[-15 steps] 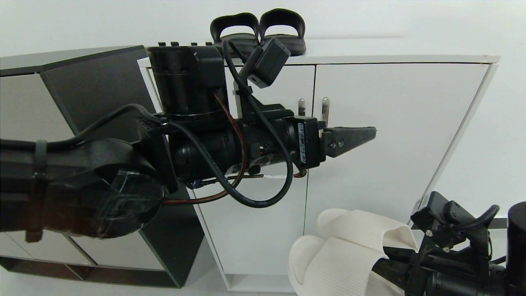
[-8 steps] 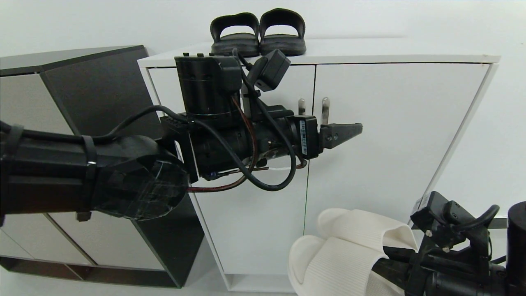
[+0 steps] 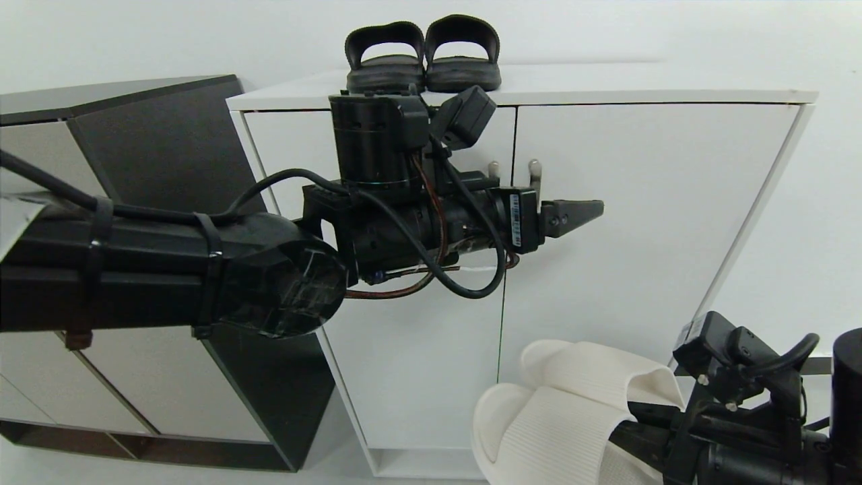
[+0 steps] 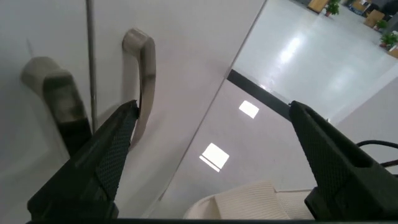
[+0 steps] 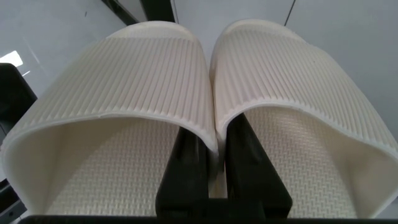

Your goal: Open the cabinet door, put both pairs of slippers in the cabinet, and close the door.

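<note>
The white cabinet has both doors closed, with two metal handles at the centre seam. A black pair of slippers stands on its top. My left gripper is open just in front of the right door, level with the handles' lower ends. In the left wrist view the right door's handle lies close beside one of the fingers. Low in front of the right door, my right gripper is shut on the white pair of slippers, pinching their inner strap edges together.
A dark cabinet stands against the white one's left side. A white wall rises behind both. Glossy floor stretches to the right of the white cabinet.
My left arm has pushed forward toward the cabinet, and its gripper now sits closer to the handles. The right arm and the white slippers have stayed still.
</note>
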